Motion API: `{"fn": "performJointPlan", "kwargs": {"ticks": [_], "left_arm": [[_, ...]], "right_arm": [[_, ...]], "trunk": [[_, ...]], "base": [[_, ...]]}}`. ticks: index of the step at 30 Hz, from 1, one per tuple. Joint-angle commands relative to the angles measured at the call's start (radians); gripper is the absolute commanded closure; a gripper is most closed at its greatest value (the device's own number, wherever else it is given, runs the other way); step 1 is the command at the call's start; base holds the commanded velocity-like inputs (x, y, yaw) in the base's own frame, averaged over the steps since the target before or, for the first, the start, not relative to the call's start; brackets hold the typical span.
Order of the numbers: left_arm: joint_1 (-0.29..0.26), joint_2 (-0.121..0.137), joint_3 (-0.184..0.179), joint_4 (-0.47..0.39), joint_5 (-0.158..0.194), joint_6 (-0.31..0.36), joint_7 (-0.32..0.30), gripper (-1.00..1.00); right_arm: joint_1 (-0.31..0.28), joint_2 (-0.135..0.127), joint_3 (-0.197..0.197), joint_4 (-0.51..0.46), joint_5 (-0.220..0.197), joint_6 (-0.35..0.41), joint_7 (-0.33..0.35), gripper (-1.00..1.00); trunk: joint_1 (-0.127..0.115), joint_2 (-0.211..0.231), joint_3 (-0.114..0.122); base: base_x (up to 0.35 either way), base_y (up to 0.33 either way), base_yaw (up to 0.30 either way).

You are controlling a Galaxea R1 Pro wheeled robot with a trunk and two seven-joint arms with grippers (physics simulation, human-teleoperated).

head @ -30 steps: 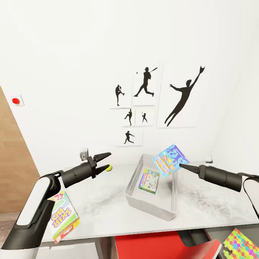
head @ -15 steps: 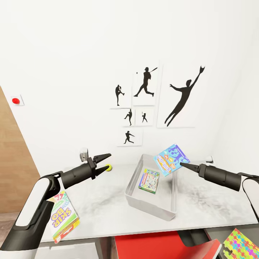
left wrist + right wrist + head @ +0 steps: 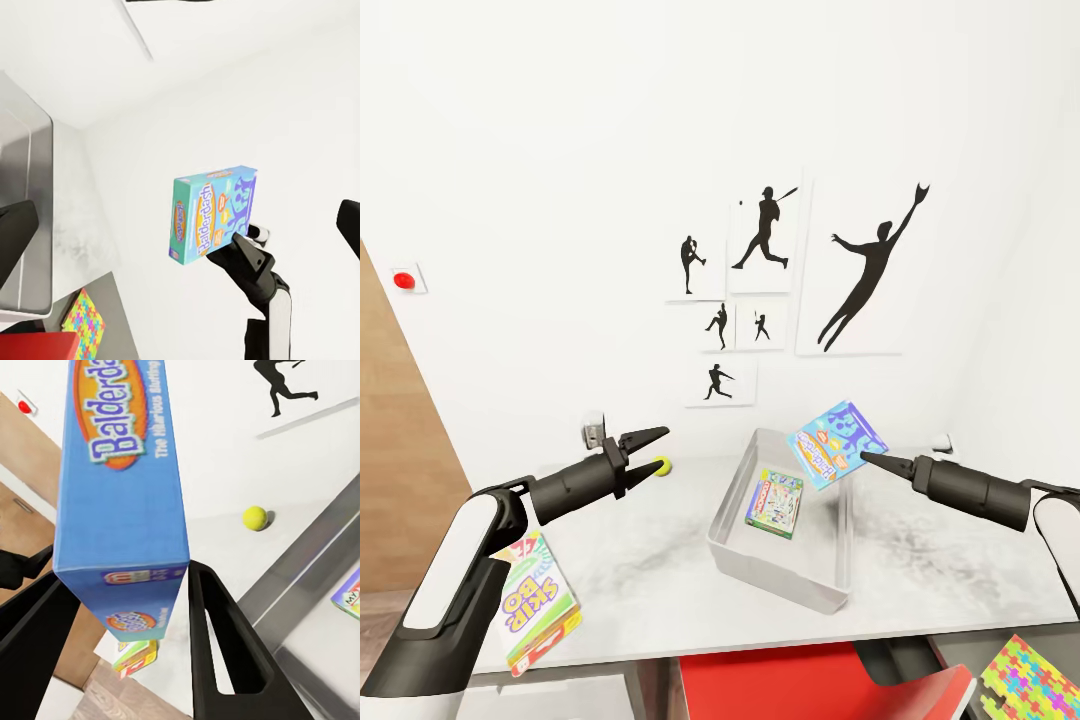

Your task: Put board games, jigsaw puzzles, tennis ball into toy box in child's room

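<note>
My right gripper (image 3: 863,457) is shut on a blue-white board game (image 3: 836,443) and holds it tilted in the air over the far right corner of the toy box (image 3: 780,590). The same game (image 3: 120,510) sits between dark fingers (image 3: 217,637) in the right wrist view. Another small board game (image 3: 775,503) lies flat inside the box. The yellow-green board game (image 3: 535,600) lies at the table's (image 3: 630,570) front left edge. My left gripper (image 3: 658,448) hangs open above the table, near the tennis ball (image 3: 660,466) and holding nothing. A jigsaw puzzle (image 3: 1030,680) lies low at the right.
A red chair (image 3: 820,685) is tucked under the table's front edge. The white wall with baseball silhouettes (image 3: 765,230) stands right behind the table. A wooden panel (image 3: 390,450) rises at the far left. A small grey object (image 3: 593,430) sits behind my left gripper.
My right gripper with the blue-white board game has edged very slightly upward. The left arm and the other things have stayed put.
</note>
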Motion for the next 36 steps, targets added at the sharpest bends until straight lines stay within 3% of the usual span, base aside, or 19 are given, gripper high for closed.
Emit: {"fn": "performJointPlan", "kwargs": {"ticks": [1,14,24,33,36], "left_arm": [[-0.001,0.001,-0.001,-0.001,0.011,0.001,0.010,-1.00],[0.000,0.001,-0.001,-0.001,0.011,0.001,0.010,-1.00],[-0.010,-0.019,0.003,0.027,0.062,0.037,-0.044,-1.00],[-0.012,-0.024,0.003,0.037,0.074,0.045,-0.093,-1.00],[-0.013,-0.026,0.003,0.041,0.076,0.046,-0.096,-1.00]], "right_arm": [[-0.001,0.000,-0.001,0.000,0.004,0.005,0.007,1.00],[-0.001,0.000,-0.002,-0.001,0.004,0.005,0.006,1.00],[0.025,-0.056,0.000,-0.014,-0.011,0.005,0.038,1.00],[0.029,-0.085,0.005,-0.015,-0.013,0.005,0.081,1.00],[0.029,-0.091,0.008,-0.015,-0.013,0.005,0.147,1.00]], "trunk": [[0.001,-0.002,-0.002],[0.001,-0.002,-0.002],[0.001,-0.002,-0.002],[0.001,-0.002,-0.002],[0.001,-0.002,-0.002]], "base": [[0.000,0.000,0.000],[0.000,0.000,0.000],[0.000,0.000,0.000],[0.000,0.000,0.000],[0.000,0.000,0.000]]}}
